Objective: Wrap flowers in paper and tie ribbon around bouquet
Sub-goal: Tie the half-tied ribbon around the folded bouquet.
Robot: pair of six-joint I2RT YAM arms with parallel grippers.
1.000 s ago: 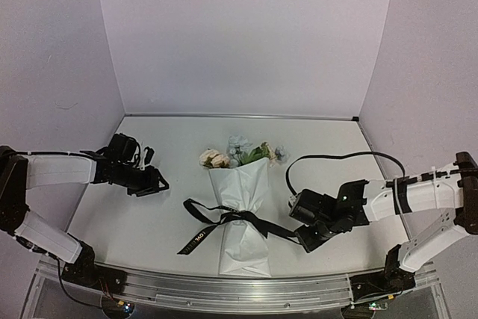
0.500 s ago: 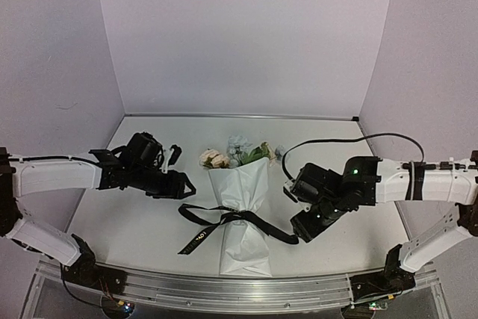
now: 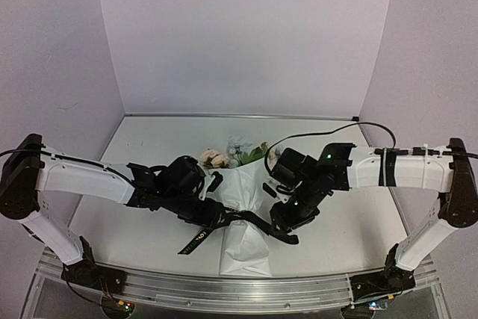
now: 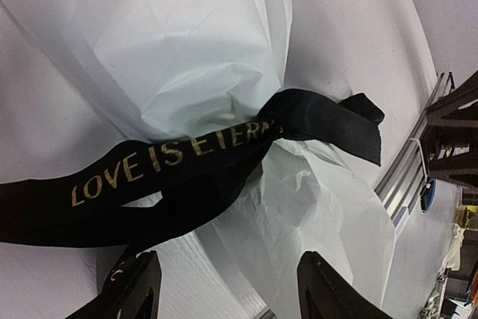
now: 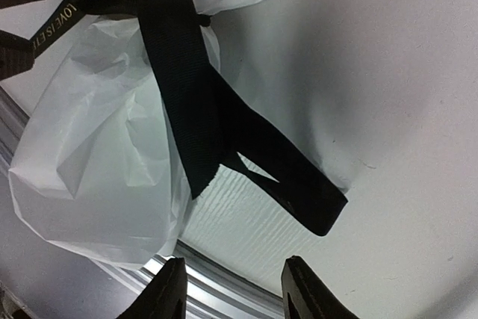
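Both arms have swung inward from the sides of the table and now crowd the bouquet, one on each side of its waist. The bouquet itself lies where it did, with its flowers pointing away from the arm bases.

The left end effector hangs open just over the lettered part of the ribbon on its side of the bouquet, with nothing between its fingers. The right end effector is also open and empty, poised above the looped black tail on the other side of the bouquet.

Wrapping looks done, since the paper is already gathered into a cone around the stems. The ribbon is cinched around the bouquet's narrow middle with a knot. My reading is that the tying step is in hand, either snugging that knot or finishing a bow. The next move probably calls for each end effector to drop onto its own ribbon tail and close on the ribbon alone, without pinching the thin paper. Both would then pull outward evenly so the bouquet does not slide.

By count there is one bouquet, one sheet of paper, one ribbon with one knot, and two arms. The single blooms are too small to count.
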